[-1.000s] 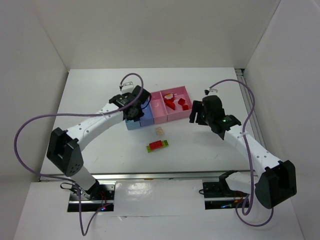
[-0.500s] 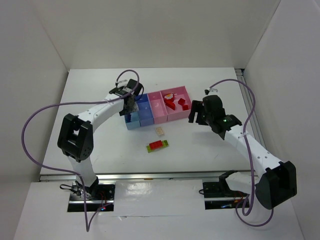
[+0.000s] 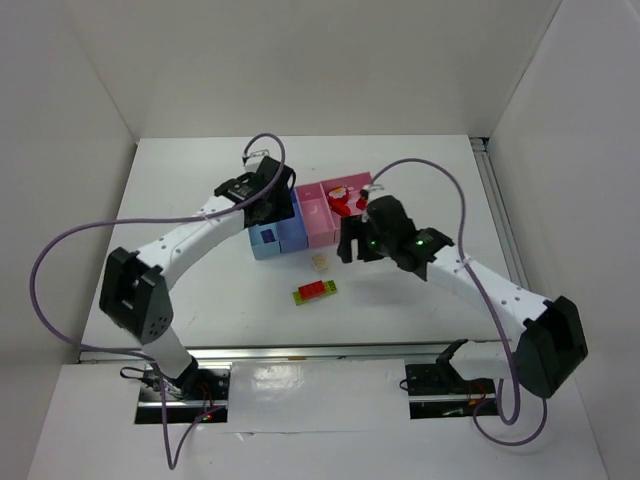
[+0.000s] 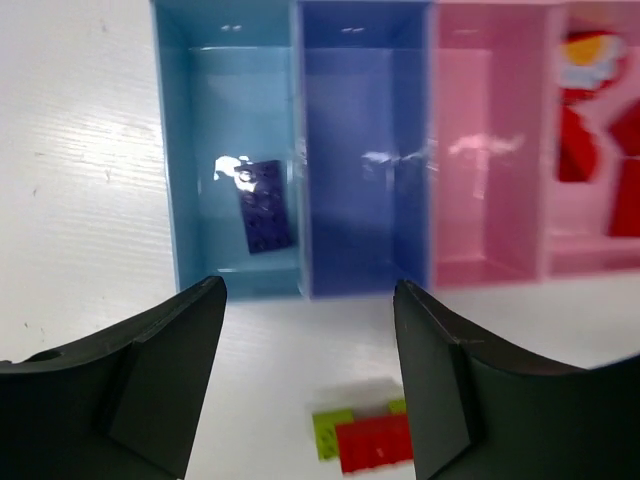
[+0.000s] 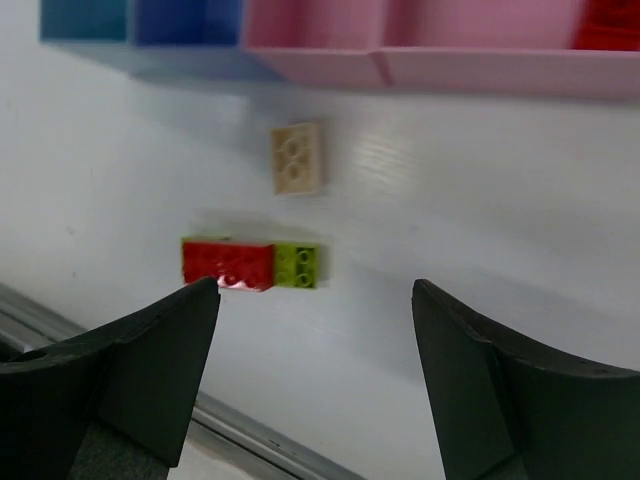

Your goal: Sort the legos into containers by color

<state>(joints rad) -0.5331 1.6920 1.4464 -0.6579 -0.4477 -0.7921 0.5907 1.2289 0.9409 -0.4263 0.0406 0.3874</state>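
Observation:
A purple lego (image 4: 266,192) lies flat in the light blue container (image 4: 170,150), apart from my left gripper (image 4: 310,290), which hangs open and empty above the trays' near edge (image 3: 272,212). Beside that tray stand the darker blue container (image 4: 365,200) and the pink container (image 4: 485,200). The wider pink container (image 3: 362,182) holds several red legos (image 3: 345,200). On the table lie a beige lego (image 5: 298,158) and a red lego (image 5: 228,263) stacked on a lime green one (image 5: 298,265). My right gripper (image 5: 315,290) is open and empty above them (image 3: 348,243).
The row of trays (image 3: 300,240) stands mid-table. The table's near edge with its metal rail (image 5: 250,440) runs just below the loose bricks. White walls enclose the table on three sides. Purple cables loop off both arms.
The left gripper has opened and shifted slightly over the blue trays. The right arm has swung left from beside the wide pink tray to above the loose bricks, its jaws wider.

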